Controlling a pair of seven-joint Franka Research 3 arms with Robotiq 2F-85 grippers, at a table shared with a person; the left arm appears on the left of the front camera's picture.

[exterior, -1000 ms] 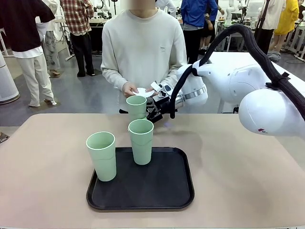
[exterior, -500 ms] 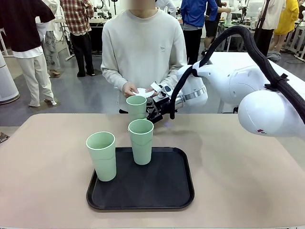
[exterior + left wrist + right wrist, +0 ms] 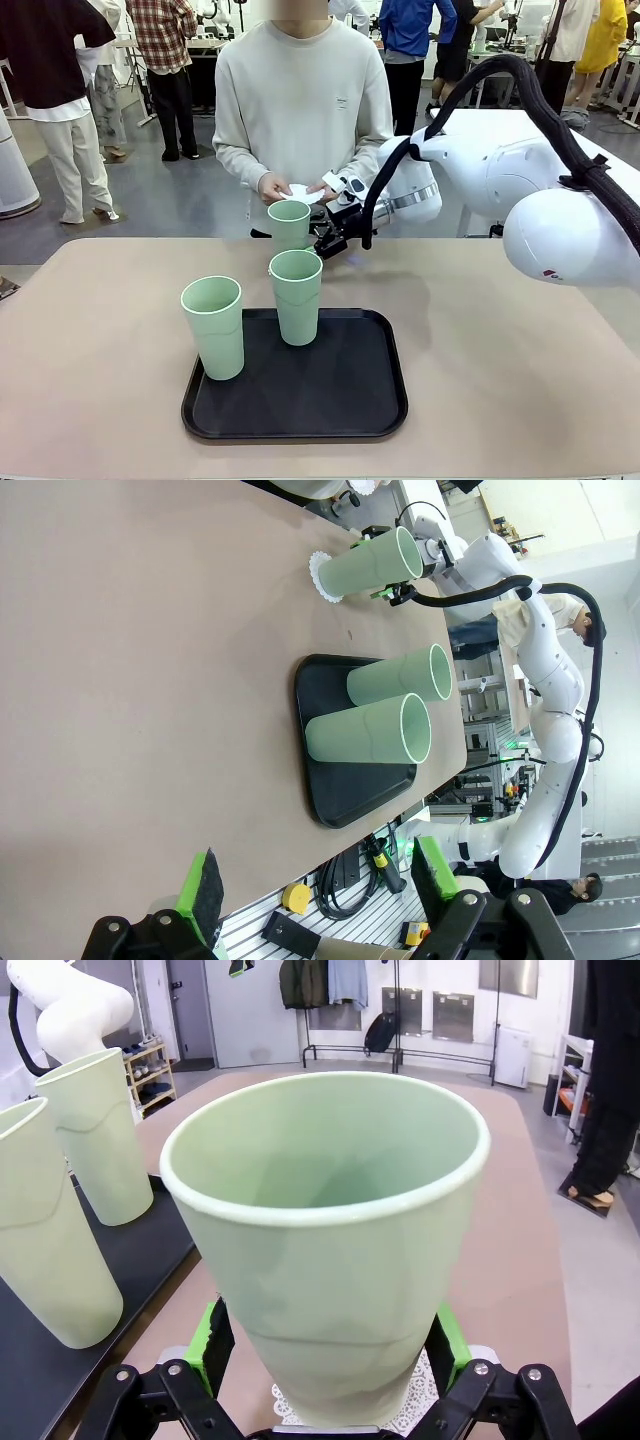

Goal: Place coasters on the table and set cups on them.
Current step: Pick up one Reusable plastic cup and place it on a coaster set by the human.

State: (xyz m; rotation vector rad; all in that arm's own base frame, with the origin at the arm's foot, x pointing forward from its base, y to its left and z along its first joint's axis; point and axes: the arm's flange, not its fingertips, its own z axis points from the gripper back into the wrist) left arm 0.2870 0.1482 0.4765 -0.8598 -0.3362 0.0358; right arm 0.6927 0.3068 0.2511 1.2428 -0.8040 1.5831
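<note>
On the table (image 3: 520, 350), the far cup (image 3: 330, 1250) hides its coaster (image 3: 420, 1405) (mostly).

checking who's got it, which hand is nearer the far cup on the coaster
Right. The right hand straddles the far cup, pads at its sides. The left hand is open, well away, with the tray between.

The right arm (image 3: 500, 180) is glossy white with fat rounded joints; a thick black cable (image 3: 500, 62) loops over it, small red mark (image 3: 548, 272) on the elbow, black fingers (image 3: 215, 1342), green pads
</note>
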